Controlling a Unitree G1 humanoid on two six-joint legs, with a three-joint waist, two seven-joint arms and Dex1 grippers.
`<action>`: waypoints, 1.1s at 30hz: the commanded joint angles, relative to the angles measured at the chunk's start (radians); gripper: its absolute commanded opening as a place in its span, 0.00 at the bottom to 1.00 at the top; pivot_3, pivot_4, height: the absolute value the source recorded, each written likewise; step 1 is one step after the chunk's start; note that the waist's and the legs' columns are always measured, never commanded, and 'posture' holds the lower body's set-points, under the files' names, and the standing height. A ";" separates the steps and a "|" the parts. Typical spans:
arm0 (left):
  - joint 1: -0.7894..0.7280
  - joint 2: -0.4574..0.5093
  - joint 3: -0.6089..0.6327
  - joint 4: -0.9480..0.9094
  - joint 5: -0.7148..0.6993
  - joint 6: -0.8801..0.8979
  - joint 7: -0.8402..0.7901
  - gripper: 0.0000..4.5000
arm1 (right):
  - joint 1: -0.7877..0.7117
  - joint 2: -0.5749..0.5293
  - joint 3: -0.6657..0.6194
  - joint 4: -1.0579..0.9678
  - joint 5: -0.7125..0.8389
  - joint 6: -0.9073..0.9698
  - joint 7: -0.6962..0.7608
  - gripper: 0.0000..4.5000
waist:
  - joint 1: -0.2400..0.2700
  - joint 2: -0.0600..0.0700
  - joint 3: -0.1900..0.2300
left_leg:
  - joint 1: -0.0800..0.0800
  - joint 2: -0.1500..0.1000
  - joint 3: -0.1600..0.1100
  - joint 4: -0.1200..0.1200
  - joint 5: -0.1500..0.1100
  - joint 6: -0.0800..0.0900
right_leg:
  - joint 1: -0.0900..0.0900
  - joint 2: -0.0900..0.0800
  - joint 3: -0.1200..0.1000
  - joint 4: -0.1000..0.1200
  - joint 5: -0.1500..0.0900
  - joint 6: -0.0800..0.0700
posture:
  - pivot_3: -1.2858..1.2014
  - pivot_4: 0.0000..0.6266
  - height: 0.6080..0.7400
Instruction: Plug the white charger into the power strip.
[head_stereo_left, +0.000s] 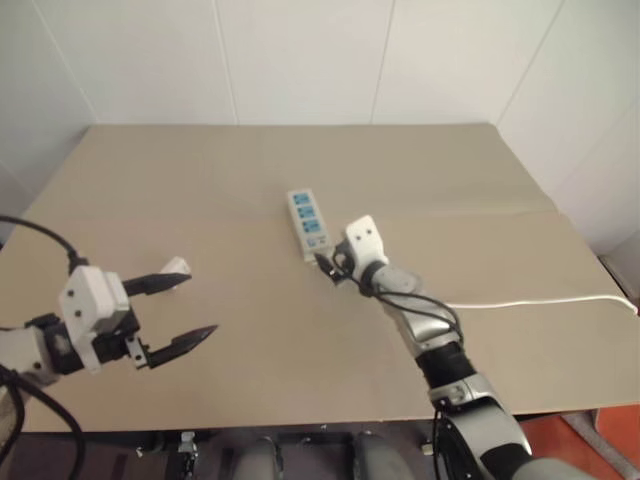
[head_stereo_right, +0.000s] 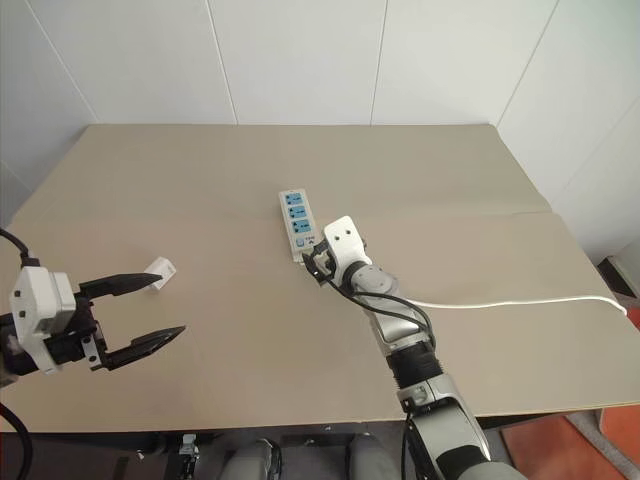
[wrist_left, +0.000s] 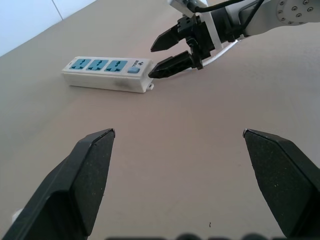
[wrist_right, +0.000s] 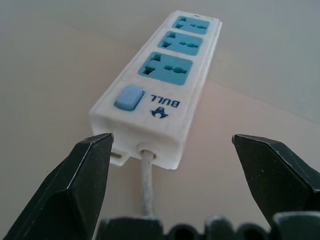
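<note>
At the left of the head views, the left gripper (head_stereo_right: 130, 317) hovers above the table (head_stereo_left: 250, 180) with its two black fingers (wrist_left: 75, 185) spread wide and nothing between them. Just beyond its upper finger lies the white charger (head_stereo_right: 161, 270), a small boxy piece resting alone on the table surface, well apart from the strip. Toward the middle, the power strip (head_stereo_left: 308, 223) lies flat, its three blue socket panels facing up and its small blue switch at the near end. The right gripper (wrist_left: 170, 54) sits right at that near end, fingers (wrist_right: 75, 190) parted wide on either side of the strip's cord end, gripping nothing; whether a fingertip touches the strip's casing cannot be told. From the strip's end the white cord (head_stereo_left: 540, 300) emerges, passes under the right arm and trails across the table to its right edge.
</note>
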 joint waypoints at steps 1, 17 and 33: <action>0.004 0.001 0.015 -0.024 -0.008 -0.015 0.008 1.00 | 0.022 -0.014 0.030 -0.055 -0.005 0.029 0.049 1.00 | 0.000 0.000 0.000 | 0.000 0.000 0.000 0.000 0.000 0.000 | 0.000 0.000 0.000 0.000 0.000 0.000 | 0.52 0.24 1.00; -0.002 0.003 0.006 -0.017 0.001 -0.025 0.015 1.00 | 0.030 -0.050 0.042 -0.071 -0.004 0.032 0.147 0.04 | -0.011 0.000 0.000 | 0.001 0.000 0.000 0.000 0.000 0.000 | 0.000 0.001 0.000 0.002 0.000 0.000 | 0.52 0.24 1.00; -0.034 0.014 -0.026 0.006 0.008 -0.029 0.000 1.00 | 0.316 -0.385 -0.044 -0.300 0.153 -0.179 0.525 0.17 | -0.007 0.000 0.000 | 0.006 0.001 0.002 0.000 -0.001 0.001 | 0.004 0.002 0.001 0.001 0.000 0.000 | 0.52 0.24 1.00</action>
